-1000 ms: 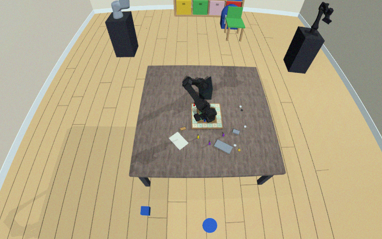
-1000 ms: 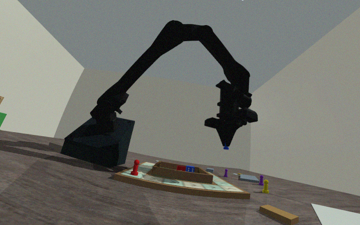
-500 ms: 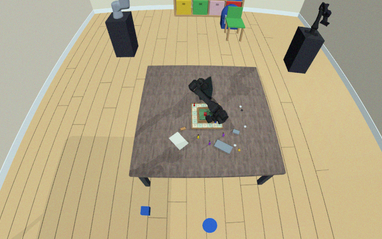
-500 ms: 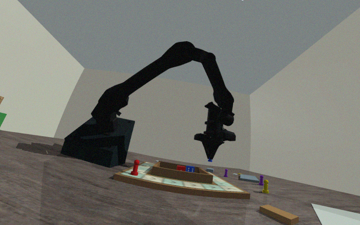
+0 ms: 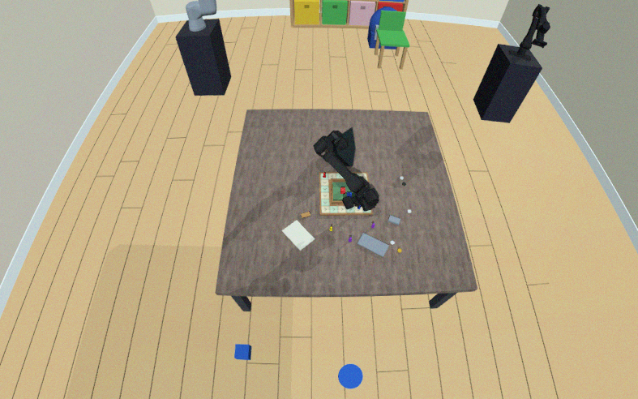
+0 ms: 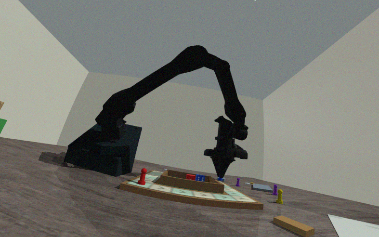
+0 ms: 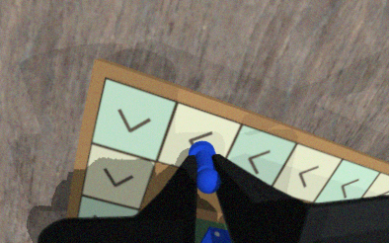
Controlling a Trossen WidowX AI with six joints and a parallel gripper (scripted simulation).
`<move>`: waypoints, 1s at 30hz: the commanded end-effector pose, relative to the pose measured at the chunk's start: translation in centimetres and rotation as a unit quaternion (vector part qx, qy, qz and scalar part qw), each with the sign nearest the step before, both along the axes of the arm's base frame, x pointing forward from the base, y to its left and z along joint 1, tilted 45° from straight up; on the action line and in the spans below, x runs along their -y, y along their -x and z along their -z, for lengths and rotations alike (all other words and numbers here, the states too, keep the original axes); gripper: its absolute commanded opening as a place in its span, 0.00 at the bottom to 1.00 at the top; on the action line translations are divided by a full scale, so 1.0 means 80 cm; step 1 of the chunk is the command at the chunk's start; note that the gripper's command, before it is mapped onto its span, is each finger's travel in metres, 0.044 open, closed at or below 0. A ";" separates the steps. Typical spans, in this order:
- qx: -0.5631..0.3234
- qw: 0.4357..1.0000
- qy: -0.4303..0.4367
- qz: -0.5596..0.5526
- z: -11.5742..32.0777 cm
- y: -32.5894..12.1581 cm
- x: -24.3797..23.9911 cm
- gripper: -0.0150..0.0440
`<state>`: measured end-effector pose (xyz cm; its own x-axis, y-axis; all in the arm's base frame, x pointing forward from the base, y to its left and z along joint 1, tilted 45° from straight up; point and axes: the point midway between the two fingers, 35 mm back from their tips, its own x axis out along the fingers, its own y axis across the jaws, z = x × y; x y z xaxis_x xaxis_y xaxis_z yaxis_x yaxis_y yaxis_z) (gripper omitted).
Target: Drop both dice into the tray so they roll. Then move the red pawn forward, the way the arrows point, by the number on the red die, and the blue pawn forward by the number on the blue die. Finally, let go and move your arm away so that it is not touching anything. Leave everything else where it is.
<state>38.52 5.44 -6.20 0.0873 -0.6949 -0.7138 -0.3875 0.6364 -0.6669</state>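
While gripping the blue pawn (image 6: 220, 178) (image 7: 205, 168) between nearly closed gripper (image 6: 220, 176) (image 7: 203, 161) fingers, hovering low over the board (image 5: 320, 195) (image 6: 190, 200) (image 7: 142, 78), leaving both dice lying in the tray (image 5: 330, 194) (image 6: 189, 185), red pawn (image 5: 324, 174) (image 6: 142, 177) standing at a corner.

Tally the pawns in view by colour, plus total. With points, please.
red pawn (image 5: 324, 174) (image 6: 141, 177): 1
blue pawn (image 5: 359, 208) (image 6: 220, 178) (image 7: 205, 165): 1
yellow pawn (image 5: 331, 228) (image 6: 279, 196): 1
purple pawns (image 5: 349, 238) (image 5: 373, 225) (image 6: 275, 190) (image 6: 238, 182): 2
Total: 5
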 end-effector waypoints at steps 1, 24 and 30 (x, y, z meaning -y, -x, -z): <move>0.000 1.000 0.001 -0.004 0.004 -0.001 0.001 0.25; 0.000 1.000 0.000 -0.004 -0.031 0.003 -0.031 0.88; -0.001 1.000 0.000 -0.004 -0.037 0.003 -0.038 1.00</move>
<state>38.25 8.17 -3.94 0.0982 -0.6960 -0.7113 -0.4030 0.6257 -0.6678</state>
